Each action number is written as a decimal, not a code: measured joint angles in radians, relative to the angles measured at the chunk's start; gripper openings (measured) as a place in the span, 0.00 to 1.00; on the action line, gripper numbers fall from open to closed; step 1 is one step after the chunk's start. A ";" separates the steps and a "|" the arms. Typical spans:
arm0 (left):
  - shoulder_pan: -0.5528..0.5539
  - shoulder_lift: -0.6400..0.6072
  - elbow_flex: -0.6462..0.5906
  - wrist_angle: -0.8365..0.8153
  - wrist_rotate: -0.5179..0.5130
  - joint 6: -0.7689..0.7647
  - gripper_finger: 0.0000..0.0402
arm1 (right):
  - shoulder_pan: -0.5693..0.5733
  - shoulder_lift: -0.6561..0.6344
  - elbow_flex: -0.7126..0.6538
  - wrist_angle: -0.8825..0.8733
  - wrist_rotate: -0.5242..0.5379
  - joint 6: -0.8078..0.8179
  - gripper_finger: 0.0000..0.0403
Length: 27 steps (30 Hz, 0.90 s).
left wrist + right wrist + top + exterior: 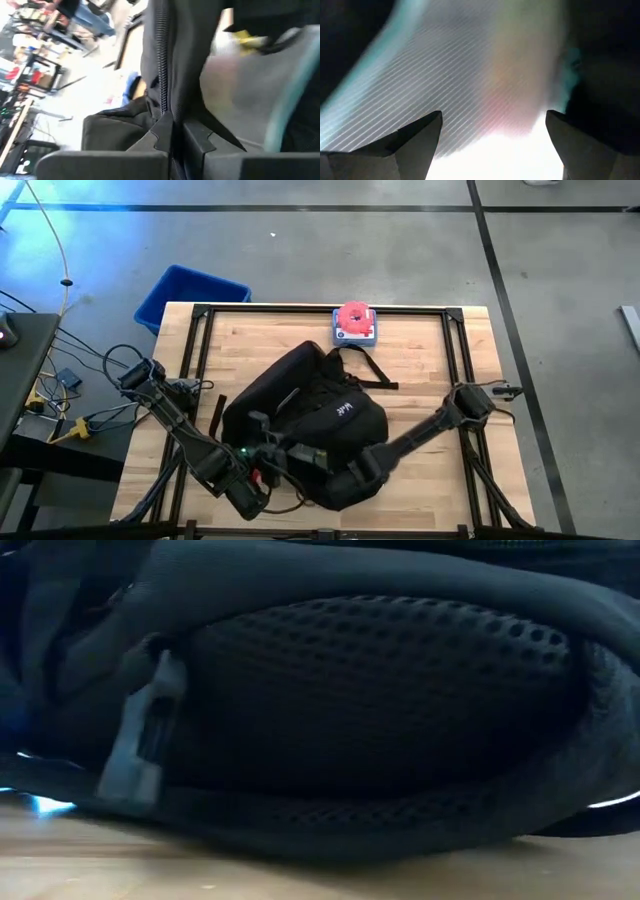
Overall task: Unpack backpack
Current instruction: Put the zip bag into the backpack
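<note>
While the backpack [310,420] is lying across the centre of the table [420,370] in the high view, its long axis is running from the lower centre up toward the loop handle [362,370] at upper right, and both grippers are working at its lower end. The left gripper [268,463] is sitting at the lower left of the bag with its fingers [195,140] pressed together on the zipper line [162,65]. The right gripper [490,132] is reaching in from the right with its jaws standing wide apart, pushed into the bag's lower opening and facing pale striped lining [445,65], so it looks like the nearer arm for pulling contents out.
</note>
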 joint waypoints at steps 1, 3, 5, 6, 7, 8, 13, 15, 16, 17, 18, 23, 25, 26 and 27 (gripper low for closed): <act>-0.005 0.000 0.000 -0.001 -0.017 -0.011 0.00 | 0.013 0.000 0.000 -0.026 -0.007 0.022 0.85; -0.018 0.000 0.000 -0.006 -0.042 -0.024 0.00 | 0.033 0.000 0.000 -0.105 0.014 0.082 0.85; -0.037 0.000 0.000 -0.008 -0.062 -0.039 0.00 | 0.039 0.000 0.000 -0.193 0.022 0.148 0.85; -0.046 0.000 0.000 -0.008 -0.071 -0.049 0.00 | 0.038 0.000 -0.007 -0.212 0.015 0.171 0.85; -0.055 0.000 0.000 -0.008 -0.082 -0.061 0.00 | 0.033 -0.001 -0.023 -0.212 0.005 0.182 0.85; -0.065 0.000 0.000 -0.008 -0.094 -0.073 0.00 | 0.029 -0.001 -0.042 -0.208 -0.002 0.188 0.85; -0.096 0.002 0.000 0.015 -0.115 -0.089 0.00 | -0.013 0.000 -0.185 -0.048 -0.009 0.167 0.85; -0.099 0.011 0.000 0.037 -0.122 -0.088 0.00 | -0.034 0.000 -0.232 0.087 0.004 0.117 0.85; -0.099 0.019 0.000 0.043 -0.123 -0.089 0.00 | -0.043 0.000 -0.242 0.171 0.012 0.087 0.85; -0.094 0.027 0.000 0.049 -0.123 -0.089 0.00 | -0.053 0.000 -0.246 0.258 0.027 0.057 0.85; -0.089 0.040 0.000 0.059 -0.118 -0.088 0.00 | -0.064 0.000 -0.246 0.340 0.046 0.027 0.85; -0.053 0.102 0.000 0.070 -0.100 -0.088 0.00 | -0.126 0.002 -0.196 0.677 0.090 -0.129 0.85; -0.048 0.108 0.000 0.064 -0.108 -0.094 0.00 | -0.142 0.002 -0.168 0.721 0.004 -0.188 0.85; -0.047 0.109 0.000 0.060 -0.117 -0.102 0.00 | -0.142 0.002 -0.153 0.720 -0.034 -0.201 0.85; -0.048 0.109 0.001 0.052 -0.128 -0.112 0.00 | -0.137 0.002 -0.136 0.705 -0.052 -0.202 0.85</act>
